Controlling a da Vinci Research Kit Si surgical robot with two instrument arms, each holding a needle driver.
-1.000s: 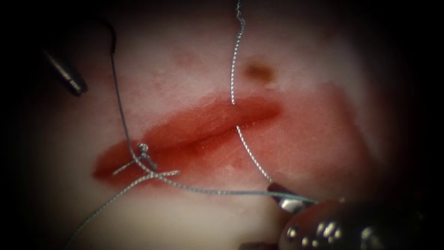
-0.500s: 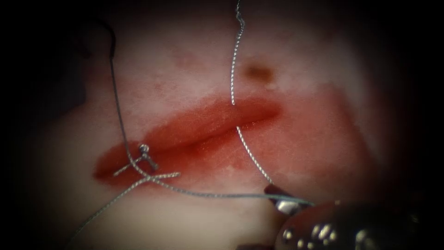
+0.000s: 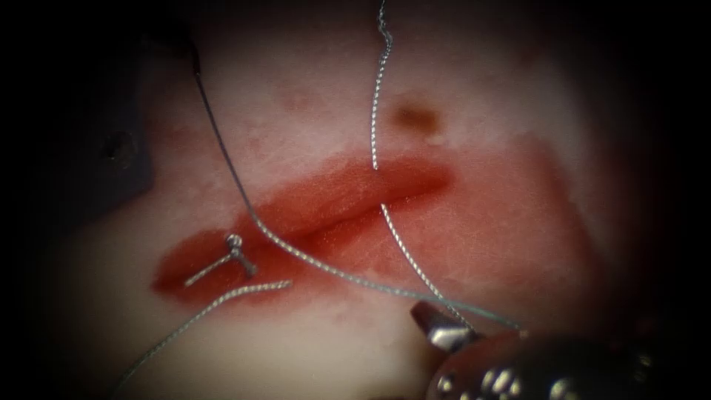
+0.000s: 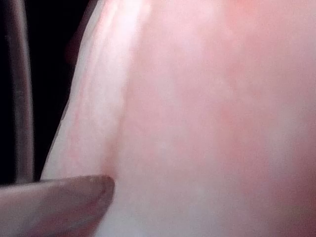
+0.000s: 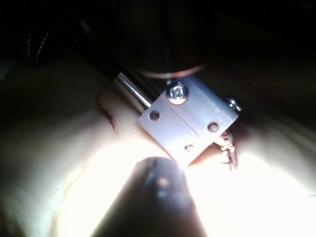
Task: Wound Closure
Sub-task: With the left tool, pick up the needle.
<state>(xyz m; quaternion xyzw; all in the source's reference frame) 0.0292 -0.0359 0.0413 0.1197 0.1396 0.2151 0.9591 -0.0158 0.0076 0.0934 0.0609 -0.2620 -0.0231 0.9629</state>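
The tissue [image 3: 311, 111] carries a red cut [image 3: 333, 204] that slants across the endoscope view. A tied knot [image 3: 234, 243] with short cut ends sits at its left end. The needle's dark tail end [image 3: 195, 65] pokes out of the shadow at the upper left, above the tissue and not in it, held by my left tool, which is shut. Its thread [image 3: 296, 253] runs down across the cut to my right tool [image 3: 438, 327] at the lower right, whose jaws stand open with the strands lying over one of them. A second strand [image 3: 376, 111] enters the tissue above the cut and comes out below it.
A loose thread tail [image 3: 200, 315] trails from below the knot toward the lower left. A brown spot [image 3: 415, 115] marks the tissue above the cut's right end. In the left wrist view a grey jaw tip [image 4: 64, 202] lies close over pale tissue [image 4: 207, 123].
My left tool left its spot at the left and shut. The needle's tail shifted right, and its thread swung off the knot toward the cut's middle. The right tool dropped slightly.
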